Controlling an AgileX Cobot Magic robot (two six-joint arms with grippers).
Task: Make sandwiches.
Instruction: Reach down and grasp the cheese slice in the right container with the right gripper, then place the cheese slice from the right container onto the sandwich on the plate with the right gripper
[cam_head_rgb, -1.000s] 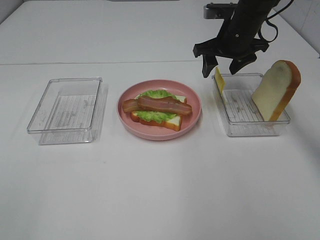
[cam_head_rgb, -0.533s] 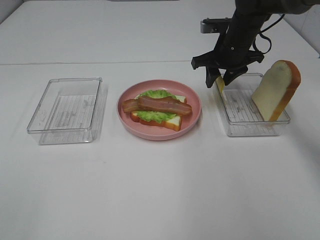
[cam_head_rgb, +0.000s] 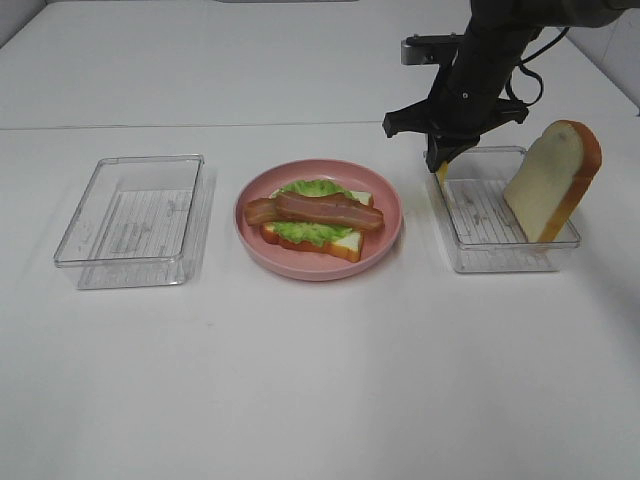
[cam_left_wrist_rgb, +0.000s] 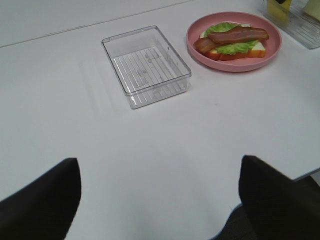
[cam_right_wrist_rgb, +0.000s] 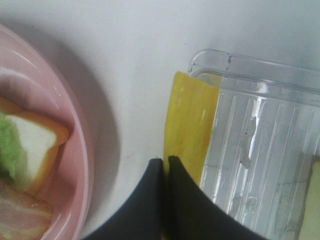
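Jaws of the R gripper (cam_head_rgb: 441, 160) have snapped together since a sec ago, when they hung spread over the tray edge, and the wrist has dropped a touch. Now sweeping L to R. L gripper (cam_left_wrist_rgb: 157, 161) is parked well back from the action, fingers spread wide w/ nothing between them, just bare table (cam_head_rgb: 320, 390) under it. Next comes the left tray (cam_head_rgb: 128, 263), clear plastic, nothing in it, at 9 o'clock from the pink plate (cam_head_rgb: 318, 273). On that plate sits the sandwich (cam_head_rgb: 318, 222), half-built: bread base, ruffled lettuce, two bacon strips across the top, no cheese or lid yet. At 3 o'clock from the plate is the right tray (cam_head_rgb: 505, 263), and the cheese slice (cam_right_wrist_rgb: 192, 117) stands on edge against its 9 o'clock wall. The R fingers are closed tight at that slice's upper edge, and from the wrist cam it reads as a pinch on the cheese, tho the contact itself is partly hidden. Over at the tray's 3 o'clock side the bread slice (cam_head_rgb: 553, 182) leans upright, untouched. So the step in hand, I'd say, is picking the cheese. Next move prob. calls for a straight lift clear of the tray wall, a carry toward 9 o'clock, then laying the slice flat on the bacon. Thin slice, so a slip mid-lift is the worry.
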